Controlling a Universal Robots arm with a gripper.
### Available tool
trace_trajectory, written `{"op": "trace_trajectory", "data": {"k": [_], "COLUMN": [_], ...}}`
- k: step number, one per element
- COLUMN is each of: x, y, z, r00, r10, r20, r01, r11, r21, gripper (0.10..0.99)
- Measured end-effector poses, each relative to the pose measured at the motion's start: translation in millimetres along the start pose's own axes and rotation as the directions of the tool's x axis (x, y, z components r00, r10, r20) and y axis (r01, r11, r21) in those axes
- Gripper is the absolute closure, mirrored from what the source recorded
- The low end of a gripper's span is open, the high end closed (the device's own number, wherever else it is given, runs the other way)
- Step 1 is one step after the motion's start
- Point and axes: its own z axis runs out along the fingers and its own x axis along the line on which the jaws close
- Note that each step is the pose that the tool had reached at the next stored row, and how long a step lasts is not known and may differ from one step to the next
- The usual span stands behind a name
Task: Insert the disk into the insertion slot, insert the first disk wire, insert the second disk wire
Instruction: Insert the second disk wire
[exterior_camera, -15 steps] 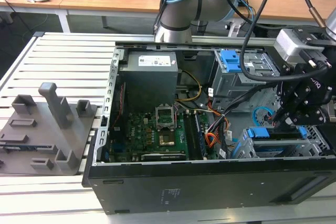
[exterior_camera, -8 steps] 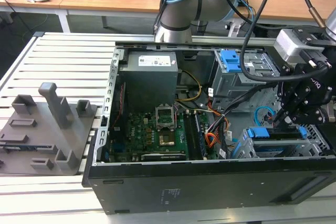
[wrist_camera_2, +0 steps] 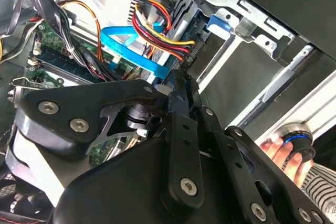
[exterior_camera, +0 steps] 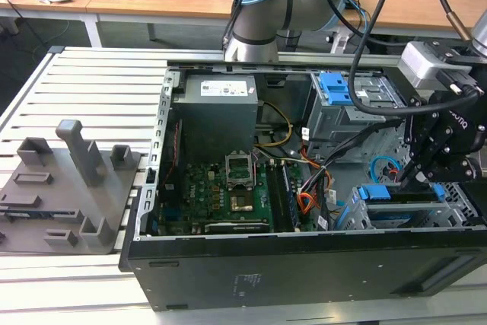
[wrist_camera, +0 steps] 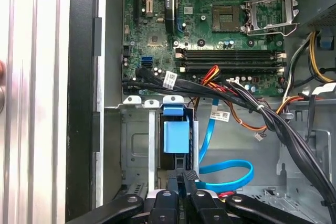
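The disk (exterior_camera: 392, 194), its bright blue carrier (wrist_camera: 176, 136) showing, sits in the insertion slot (exterior_camera: 350, 217), a grey perforated cage (wrist_camera: 134, 140) at the case's front corner on the exterior view's right. My gripper (exterior_camera: 417, 179) hangs right over the disk's end, fingers (wrist_camera: 178, 182) pressed together. A flat blue wire (wrist_camera: 231, 174) loops across the case floor and ends at the fingertips. In the second wrist view the same blue wire (wrist_camera_2: 131, 51) runs up to the gripper (wrist_camera_2: 181, 80). The plug itself is hidden between the fingers.
A taller grey cage with a blue latch (exterior_camera: 335, 89) stands behind the slot. The motherboard (exterior_camera: 228, 195), power supply (exterior_camera: 217, 112) and a bundle of black and coloured wires (wrist_camera: 252, 103) crowd the case. A grey fixture (exterior_camera: 68, 188) lies outside it. A person's hand (wrist_camera_2: 278, 148) holds a blue-ringed knob.
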Motion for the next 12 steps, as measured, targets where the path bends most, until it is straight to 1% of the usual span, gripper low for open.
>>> {"op": "trace_trajectory", "data": {"k": [4, 12], "x": [-2.1, -1.4], "y": [-1.6, -2.3], "z": [0.0, 1.6], "r00": [1.0000, 1.0000], "r10": [0.000, 0.000], "r20": [0.0000, 0.0002], "r01": [0.000, 0.000], "r11": [1.0000, 1.0000], "r21": [0.000, 0.000], "gripper": [0.929, 0.929]}}
